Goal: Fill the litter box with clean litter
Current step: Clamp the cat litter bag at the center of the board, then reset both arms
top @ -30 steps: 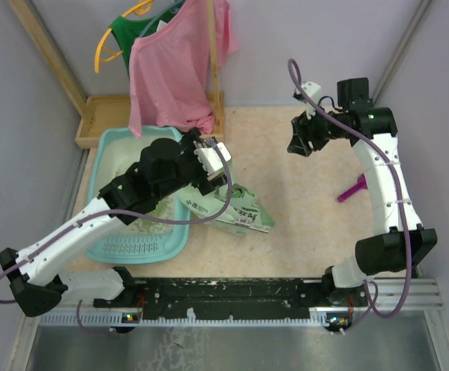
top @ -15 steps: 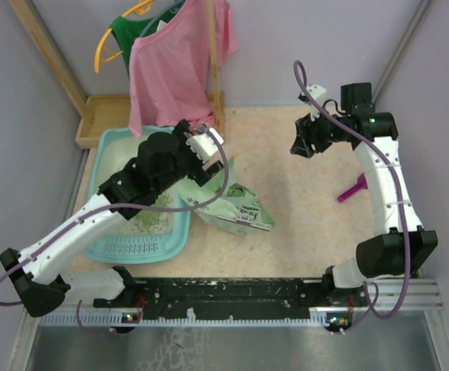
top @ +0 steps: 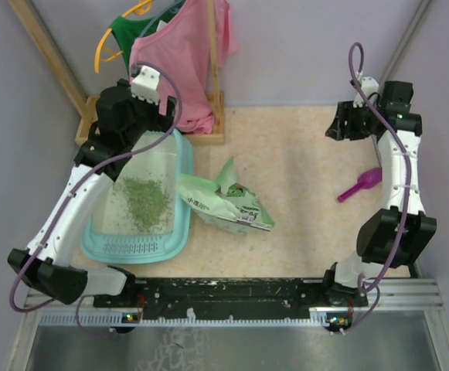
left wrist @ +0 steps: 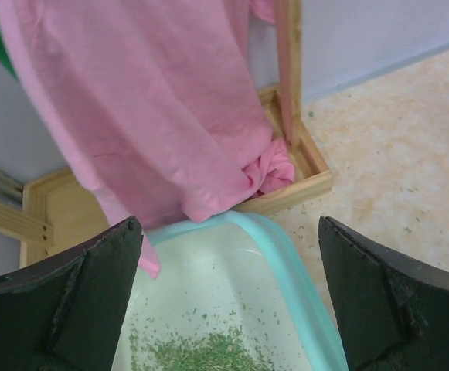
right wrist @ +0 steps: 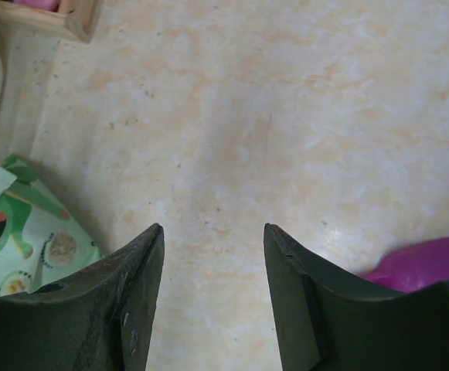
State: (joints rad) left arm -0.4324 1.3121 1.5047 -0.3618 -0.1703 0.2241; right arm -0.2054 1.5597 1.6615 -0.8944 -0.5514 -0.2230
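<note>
Left gripper (left wrist: 228, 255) and right gripper (right wrist: 212, 232) hang open, empty; litter (top: 145, 202) lies in box (top: 182, 232). Pouring seems done, both arms draw back next.

- Litter box (top: 135, 249): smooth light-teal plastic with a soft sheen on the rim.
- Litter (top: 145, 202): loose, grainy olive-green granules, dull.
- Bag (top: 232, 205): thin crinkled film with a glossy print.
- Scoop (top: 361, 184): smooth, shiny magenta plastic.
- Shirt (top: 174, 69): soft pink cloth, matt.
- Tray (top: 86, 130): bare pale wood, matt.
- Surface (top: 301, 178): mottled beige, stone-like, matt.
</note>
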